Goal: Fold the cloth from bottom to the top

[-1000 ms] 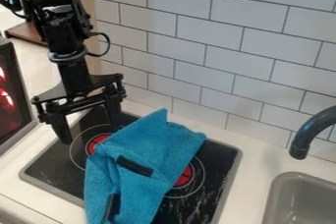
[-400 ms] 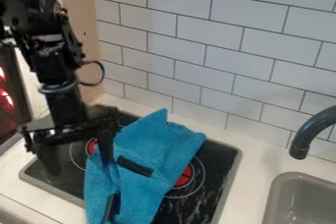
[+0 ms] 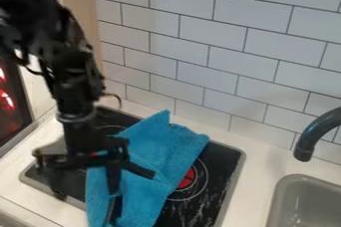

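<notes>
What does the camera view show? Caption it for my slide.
Open black gripper at the edge of a blue cloth lying across a black stovetop.

The one view looks from above the near side of the counter, tipped down at a slant and facing across the stove to the tiled wall, which spans from twelve to three o'clock. It meets that wall obliquely, with the tile rows sloping toward four o'clock. The camera sits fairly near: the frame's six o'clock edge crops the stove, which lies toward seven, and the sink is cut off between four and five. The faucet enters between three and four, the robot arm between ten and eleven.
</notes>
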Tool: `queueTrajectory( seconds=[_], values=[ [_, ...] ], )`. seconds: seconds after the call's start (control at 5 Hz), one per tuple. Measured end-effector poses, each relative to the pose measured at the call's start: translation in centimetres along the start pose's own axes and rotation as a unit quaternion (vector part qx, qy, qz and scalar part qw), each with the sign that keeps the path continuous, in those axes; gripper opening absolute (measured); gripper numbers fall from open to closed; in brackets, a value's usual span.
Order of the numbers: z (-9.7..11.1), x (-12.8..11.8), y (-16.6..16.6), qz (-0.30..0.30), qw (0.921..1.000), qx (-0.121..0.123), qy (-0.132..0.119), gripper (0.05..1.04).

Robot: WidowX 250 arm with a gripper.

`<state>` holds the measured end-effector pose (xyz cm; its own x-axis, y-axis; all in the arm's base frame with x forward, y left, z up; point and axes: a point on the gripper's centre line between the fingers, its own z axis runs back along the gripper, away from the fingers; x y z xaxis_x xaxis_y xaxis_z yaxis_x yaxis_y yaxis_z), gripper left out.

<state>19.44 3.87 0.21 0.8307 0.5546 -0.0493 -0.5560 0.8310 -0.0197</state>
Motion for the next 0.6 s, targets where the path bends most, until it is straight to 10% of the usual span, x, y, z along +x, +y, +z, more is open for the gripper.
queueTrajectory(
  seconds=[0.6],
  values=[
    [-2.2,-1.5,-2.5,-0.026,0.9994,0.005,0.023,0.999]
  ],
)
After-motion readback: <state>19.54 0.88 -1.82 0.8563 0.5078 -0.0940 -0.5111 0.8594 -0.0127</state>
